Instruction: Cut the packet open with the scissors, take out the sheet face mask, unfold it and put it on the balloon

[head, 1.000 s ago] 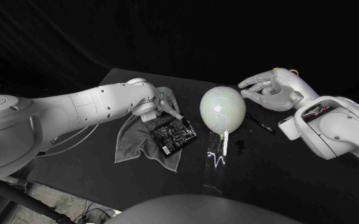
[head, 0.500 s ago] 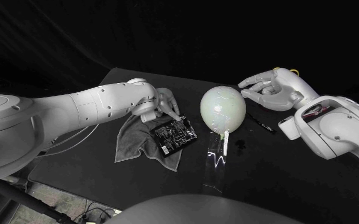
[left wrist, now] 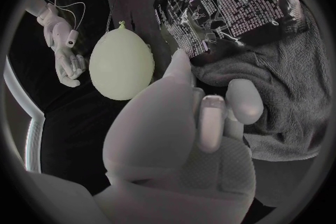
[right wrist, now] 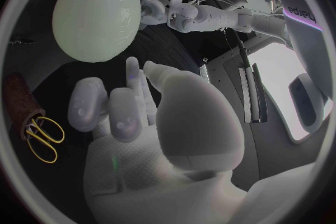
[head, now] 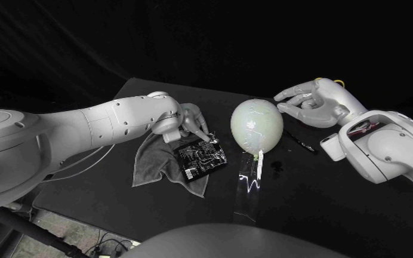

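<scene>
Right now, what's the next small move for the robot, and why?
Probably the left hand should pinch the packet by its edge and lift it. It touches the packet, which lies flat on the grey cloth, apparently uncut, while the scissors sit untouched and the right hand holds nothing.

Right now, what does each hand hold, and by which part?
Right hand holds nothing. Left hand touches the packet at its edge; a grip cannot be told.
</scene>
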{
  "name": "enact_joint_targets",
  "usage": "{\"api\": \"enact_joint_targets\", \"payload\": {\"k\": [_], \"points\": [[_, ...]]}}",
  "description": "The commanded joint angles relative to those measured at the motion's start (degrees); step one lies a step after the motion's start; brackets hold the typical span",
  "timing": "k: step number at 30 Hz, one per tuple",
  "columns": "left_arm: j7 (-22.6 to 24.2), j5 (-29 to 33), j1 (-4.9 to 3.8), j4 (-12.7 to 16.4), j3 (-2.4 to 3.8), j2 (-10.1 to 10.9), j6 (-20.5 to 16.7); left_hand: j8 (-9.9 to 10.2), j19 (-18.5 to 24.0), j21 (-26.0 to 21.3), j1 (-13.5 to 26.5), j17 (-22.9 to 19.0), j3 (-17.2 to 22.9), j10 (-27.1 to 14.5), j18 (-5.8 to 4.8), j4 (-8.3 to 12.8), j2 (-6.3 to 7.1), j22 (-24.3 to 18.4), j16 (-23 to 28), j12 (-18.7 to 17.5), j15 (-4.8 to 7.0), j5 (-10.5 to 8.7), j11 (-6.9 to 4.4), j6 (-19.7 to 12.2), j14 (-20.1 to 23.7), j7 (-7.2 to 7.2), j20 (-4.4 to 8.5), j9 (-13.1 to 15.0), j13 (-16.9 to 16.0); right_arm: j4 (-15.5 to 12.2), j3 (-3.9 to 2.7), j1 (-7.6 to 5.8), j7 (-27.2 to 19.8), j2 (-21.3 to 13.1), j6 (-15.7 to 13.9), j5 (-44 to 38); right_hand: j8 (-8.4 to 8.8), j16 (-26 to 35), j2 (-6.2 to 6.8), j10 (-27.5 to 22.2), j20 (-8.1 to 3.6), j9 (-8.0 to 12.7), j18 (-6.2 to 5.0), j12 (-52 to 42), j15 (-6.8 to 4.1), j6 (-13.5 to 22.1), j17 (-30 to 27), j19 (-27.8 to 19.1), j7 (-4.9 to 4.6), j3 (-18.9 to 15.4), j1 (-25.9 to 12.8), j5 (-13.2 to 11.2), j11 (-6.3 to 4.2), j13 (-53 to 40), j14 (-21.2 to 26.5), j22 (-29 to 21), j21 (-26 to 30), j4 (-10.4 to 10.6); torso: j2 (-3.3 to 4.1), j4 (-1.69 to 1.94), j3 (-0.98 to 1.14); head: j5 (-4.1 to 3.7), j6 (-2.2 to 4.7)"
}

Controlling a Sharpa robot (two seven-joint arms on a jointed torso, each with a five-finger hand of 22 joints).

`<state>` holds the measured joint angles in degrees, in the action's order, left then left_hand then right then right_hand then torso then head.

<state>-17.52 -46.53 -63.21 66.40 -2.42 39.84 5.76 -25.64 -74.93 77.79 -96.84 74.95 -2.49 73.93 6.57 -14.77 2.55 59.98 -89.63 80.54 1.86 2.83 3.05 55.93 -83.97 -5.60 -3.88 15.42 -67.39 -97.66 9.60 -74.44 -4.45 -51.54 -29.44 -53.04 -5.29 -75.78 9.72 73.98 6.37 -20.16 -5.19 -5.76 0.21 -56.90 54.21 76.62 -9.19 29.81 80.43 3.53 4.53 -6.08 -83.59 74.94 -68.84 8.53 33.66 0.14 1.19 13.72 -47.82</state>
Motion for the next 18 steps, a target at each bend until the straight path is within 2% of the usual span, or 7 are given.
{"api": "enact_joint_targets", "payload": {"k": [1, 13, 18], "points": [[2.03, 2.99, 0.02, 0.44, 0.01, -0.19, 2.63, -0.20, 0.00, 0.29, -1.46, 14.58, 0.46, 2.33, -0.66, -0.12, -0.93, 0.00, -0.26, 0.39, 0.38, -0.06, -1.84, 0.47, -5.90, 0.14, 0.39, -0.04, -0.26, -0.01, -0.02, 0.00, -0.60, 0.06, 0.09, -0.29, -0.11, 0.22, -0.05, 0.53, -0.11, -0.05, -0.02, 0.11, -0.16, 0.19, -0.08, -0.37, -0.16, -0.02, -0.34, 0.08, -0.05, -0.06, 0.29, 2.15, 0.32, -0.41, -0.01, -0.03, 0.02, 0.03, 0.04], [2.75, 4.18, 0.00, 1.02, 0.02, -0.14, 3.60, -0.15, -0.01, 0.37, -1.36, 14.52, 0.41, 2.77, -0.69, -0.21, -0.81, 0.16, -0.24, 0.63, 0.54, -0.06, -1.98, 0.79, -5.88, 0.27, 0.58, -0.16, -0.80, 0.01, -0.02, 0.00, -0.60, 0.04, 0.03, -0.23, -0.11, 0.20, -0.03, 0.54, -0.12, -0.06, -0.02, 0.12, -0.17, 0.20, -0.02, -0.39, -0.17, -0.01, -0.37, 0.02, -0.05, -0.08, 0.28, 2.14, 0.34, -0.44, 0.01, -0.04, 0.01, 0.03, 0.16], [3.07, 3.16, -0.01, 1.38, 0.02, -0.35, 4.81, -0.56, -0.03, 0.51, -1.69, 14.87, 0.99, 4.17, -0.73, -0.19, -1.48, 0.41, -0.33, 1.44, 0.91, -0.05, -2.43, 2.38, -5.97, 0.78, 0.90, -0.21, -2.66, 0.01, -0.02, 0.00, -0.63, 0.05, 0.03, -0.18, -0.10, 0.22, -0.01, 0.55, -0.13, -0.06, -0.03, 0.13, -0.17, 0.20, -0.07, -0.40, -0.18, -0.02, -0.42, -0.06, -0.04, -0.10, 0.29, 2.14, 0.36, -0.45, 0.00, 0.03, 0.01, 0.07, 0.09]]}}
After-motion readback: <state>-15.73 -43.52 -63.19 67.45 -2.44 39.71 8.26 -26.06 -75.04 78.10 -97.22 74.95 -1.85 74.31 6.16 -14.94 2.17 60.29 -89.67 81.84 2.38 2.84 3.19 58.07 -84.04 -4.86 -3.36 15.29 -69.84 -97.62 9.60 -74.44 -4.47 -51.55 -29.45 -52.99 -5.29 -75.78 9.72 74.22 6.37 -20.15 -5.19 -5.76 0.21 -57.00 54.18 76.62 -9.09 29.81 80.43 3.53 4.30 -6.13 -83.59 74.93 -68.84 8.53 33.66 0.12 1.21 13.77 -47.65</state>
